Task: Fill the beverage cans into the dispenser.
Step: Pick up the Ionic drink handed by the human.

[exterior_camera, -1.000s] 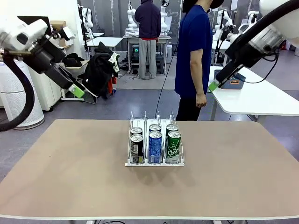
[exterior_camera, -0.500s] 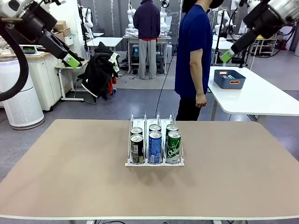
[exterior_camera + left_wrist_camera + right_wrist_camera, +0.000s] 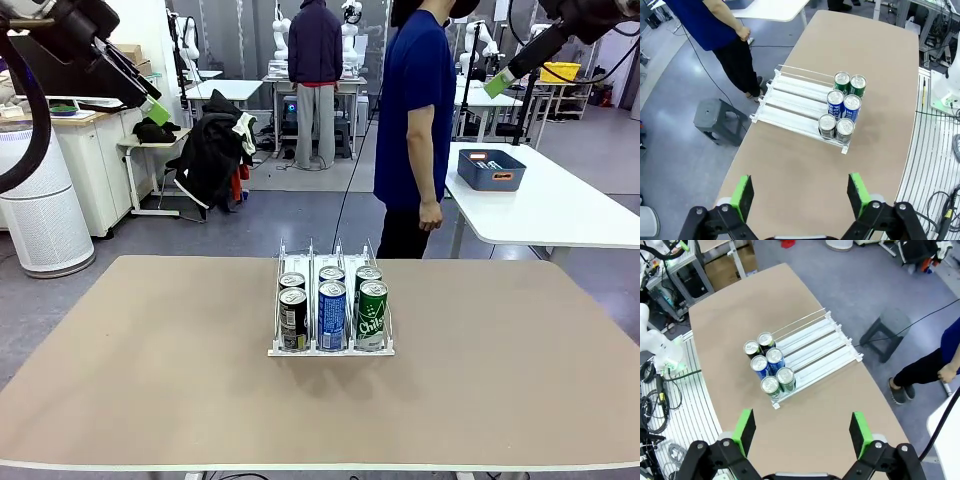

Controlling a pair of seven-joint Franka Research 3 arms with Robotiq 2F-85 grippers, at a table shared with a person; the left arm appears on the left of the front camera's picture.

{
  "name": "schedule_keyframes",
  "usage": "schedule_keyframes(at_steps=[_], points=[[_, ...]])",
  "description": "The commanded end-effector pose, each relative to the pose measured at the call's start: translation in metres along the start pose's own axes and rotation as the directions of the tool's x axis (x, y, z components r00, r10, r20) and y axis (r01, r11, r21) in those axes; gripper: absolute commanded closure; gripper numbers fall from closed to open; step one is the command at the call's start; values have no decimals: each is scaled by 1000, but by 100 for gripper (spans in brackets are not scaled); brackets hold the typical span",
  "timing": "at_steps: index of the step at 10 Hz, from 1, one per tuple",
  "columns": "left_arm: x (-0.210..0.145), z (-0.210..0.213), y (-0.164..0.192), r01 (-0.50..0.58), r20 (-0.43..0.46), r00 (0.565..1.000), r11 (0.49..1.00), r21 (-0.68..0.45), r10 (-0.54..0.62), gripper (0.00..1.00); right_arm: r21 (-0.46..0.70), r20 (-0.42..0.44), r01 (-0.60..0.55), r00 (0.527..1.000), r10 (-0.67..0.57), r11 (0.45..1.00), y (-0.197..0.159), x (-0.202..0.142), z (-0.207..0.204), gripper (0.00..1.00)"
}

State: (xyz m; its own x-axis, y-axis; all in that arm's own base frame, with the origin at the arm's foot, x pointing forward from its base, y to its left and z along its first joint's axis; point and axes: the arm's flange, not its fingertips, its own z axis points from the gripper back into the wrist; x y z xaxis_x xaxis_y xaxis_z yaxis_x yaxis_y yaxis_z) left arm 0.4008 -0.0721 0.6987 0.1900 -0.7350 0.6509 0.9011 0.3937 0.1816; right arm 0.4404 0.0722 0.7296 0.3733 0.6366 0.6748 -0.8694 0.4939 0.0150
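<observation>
"Chil" on green can (image 3: pixel 372 316)

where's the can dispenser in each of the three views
front view: dispenser in the middle of the table, loaded end nearest the camera.
left wrist view: upper middle, slanted, loaded end at right.
right wrist view: centre, slanted, loaded end at lower left.
shared landmark: the green cans in one outer lane.

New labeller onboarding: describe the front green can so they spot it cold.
On the tan rectangular table stands a clear-and-white three-lane plastic can rack. In its lane on the robot's right, the front one is the slim green can with white script, beside a blue can and a black can.
</observation>
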Motion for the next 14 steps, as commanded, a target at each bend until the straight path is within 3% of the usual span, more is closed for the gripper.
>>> schedule_keyframes(at_steps=[1,2,6,8,11,14], points=[[-6,-11,-8,-6,-13,1000,999,-49,6,0,-85,-11,-2,1000,1,996,5,-4,-8,0],[0,0,0,0,0,1000,1000,0,0,0,0,0,0,1000,0,1000,0,0,0,0],[0,-2,-1,2,1,1000,1000,-9,-2,0,0,0,0,1000,0,1000,0,0,0,0],[16,6,-5,-81,-29,996,996,22,82,0,-33,-27,18,999,-18,999,3,3,4,0],[35,20,-16,-112,-23,993,993,25,113,0,1,-34,88,996,-88,996,11,7,20,0],[46,29,-15,-130,-19,991,992,4,130,0,-69,-32,109,993,-112,992,25,15,38,0]])
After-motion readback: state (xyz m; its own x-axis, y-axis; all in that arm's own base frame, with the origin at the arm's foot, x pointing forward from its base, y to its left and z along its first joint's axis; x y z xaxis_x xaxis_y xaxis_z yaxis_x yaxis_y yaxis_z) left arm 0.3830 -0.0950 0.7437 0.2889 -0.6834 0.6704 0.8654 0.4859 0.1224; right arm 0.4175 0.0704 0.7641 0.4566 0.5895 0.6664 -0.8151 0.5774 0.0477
